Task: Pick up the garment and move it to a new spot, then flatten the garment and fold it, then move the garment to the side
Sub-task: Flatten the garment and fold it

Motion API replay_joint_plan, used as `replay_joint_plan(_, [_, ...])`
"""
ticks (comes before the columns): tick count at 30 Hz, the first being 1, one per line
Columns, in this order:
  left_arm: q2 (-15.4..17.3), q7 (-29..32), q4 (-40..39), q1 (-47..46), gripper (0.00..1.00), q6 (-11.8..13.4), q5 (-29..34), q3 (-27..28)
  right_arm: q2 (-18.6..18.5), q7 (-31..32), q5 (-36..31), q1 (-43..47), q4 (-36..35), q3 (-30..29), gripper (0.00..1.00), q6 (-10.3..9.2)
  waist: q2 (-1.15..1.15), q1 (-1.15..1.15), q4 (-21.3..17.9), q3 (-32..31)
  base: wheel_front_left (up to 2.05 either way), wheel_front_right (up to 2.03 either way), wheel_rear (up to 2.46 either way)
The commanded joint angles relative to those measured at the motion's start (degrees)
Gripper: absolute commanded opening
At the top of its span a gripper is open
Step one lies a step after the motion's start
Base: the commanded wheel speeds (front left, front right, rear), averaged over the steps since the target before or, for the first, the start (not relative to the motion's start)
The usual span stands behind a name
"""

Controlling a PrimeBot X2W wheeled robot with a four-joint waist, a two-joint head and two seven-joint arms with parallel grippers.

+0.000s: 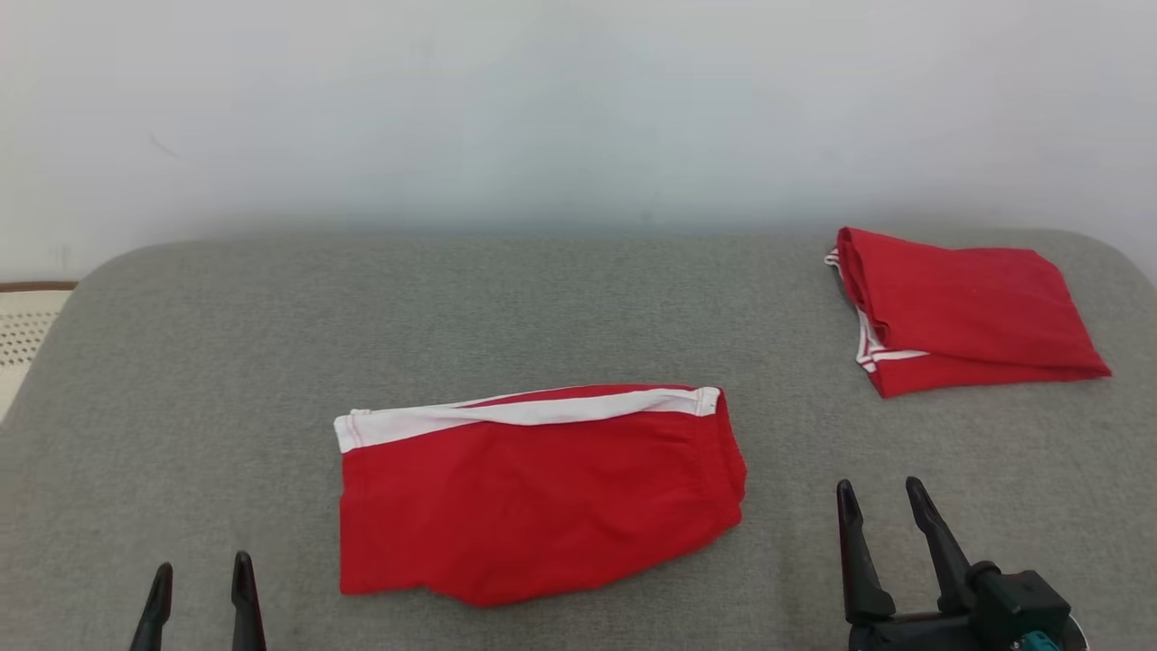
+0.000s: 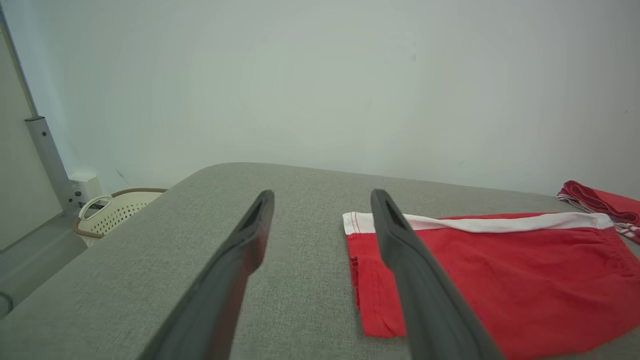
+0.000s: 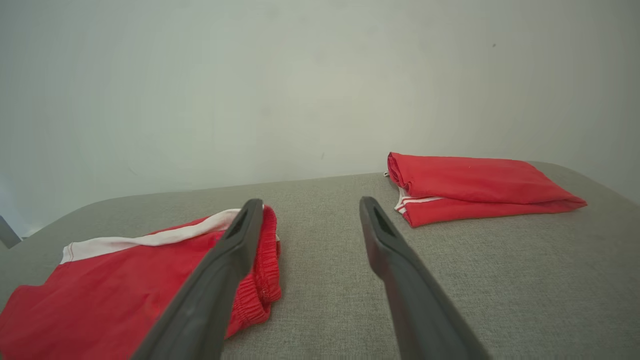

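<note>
You have the folded red fabric shorts with a white band lying flat near the middle of the grey fabric-covered desk, with the white band along the far edge. The left fingers stand spread wide at the near left, holding nothing, off the shorts' left edge and not touching it. The right fingers are spread just as wide and empty at the near right, apart from the shorts' right end.

The left wrist view gives you what the head view catches only as a sliver at its left edge: a cream perforated plastic basket with a brown rim, down beyond the desk's left corner. It sits beside a grey metal post near the pale wall. That view also shows the stitched hem at the shorts' left end, partly covered by one finger.

The right wrist view gives you the other end, the gathered red elastic waist (the gathers are hard to make out from the head camera), partly behind one finger.

A second folded red garment with white stripes sits at the far right corner of the desk, well apart from the shorts. From the right wrist you see it side-on as stacked layers, striped edge toward the shorts.
</note>
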Motion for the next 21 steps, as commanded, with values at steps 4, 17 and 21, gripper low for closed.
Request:
replay_joint_plan(4, [-0.3, -0.2, 0.1, 2.2, 1.0, -0.9, 2.0, -0.3, 0.0, 0.0, -0.4, 1.4, 1.6, -0.5, 1.0, 0.01, 0.0, 0.0, 1.4, -0.8, 0.0, 0.0, 0.0])
replay_joint_plan(17, [-1.3, -0.2, 2.8, 3.5, 1.0, -2.8, 3.7, -0.9, 0.0, 0.7, 0.0, 0.3, 4.2, 1.0, 1.0, 0.01, 0.0, 0.0, 1.3, -1.1, 0.0, 0.0, 0.0])
replay_joint_plan(21, [-1.2, -0.2, 3.0, 3.5, 1.0, -3.2, 4.1, -1.2, 0.0, 0.8, 0.0, 0.1, 4.4, 0.9, 1.0, 0.01, 0.0, 0.0, 1.2, -1.1, 0.0, 0.0, 0.0])
